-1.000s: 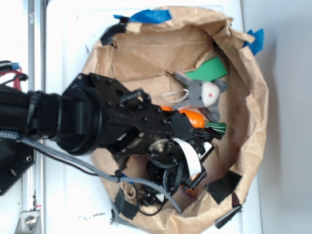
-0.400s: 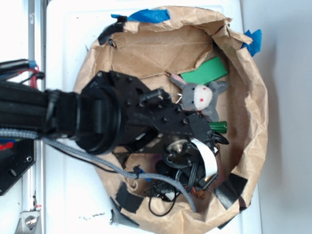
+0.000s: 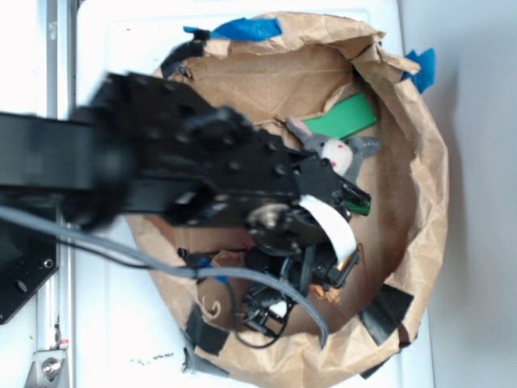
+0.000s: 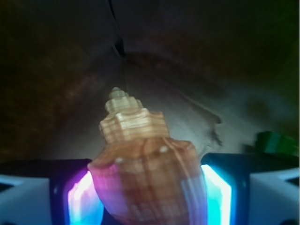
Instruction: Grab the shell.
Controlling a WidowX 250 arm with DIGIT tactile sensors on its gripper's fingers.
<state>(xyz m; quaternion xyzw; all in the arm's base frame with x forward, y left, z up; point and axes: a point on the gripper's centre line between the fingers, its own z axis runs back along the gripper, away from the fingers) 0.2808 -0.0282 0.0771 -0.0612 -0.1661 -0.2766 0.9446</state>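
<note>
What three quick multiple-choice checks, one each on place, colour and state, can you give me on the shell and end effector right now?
1. Where is the shell in the wrist view?
A. Between the end effector's lit pads
B. Lying by the green block
C. Outside the paper bowl

2. What colour is the flat block beside the plush mouse?
A. Red
B. Green
C. Yellow

3. How does the end effector stand?
A. Wide open, nothing in it
B. Out of view
C. Shut on the shell

Answers: 1 A, the shell fills the gap between the glowing pads. 2 B, it shows green against the brown paper bowl. 3 C, both pads press the shell's sides.
</note>
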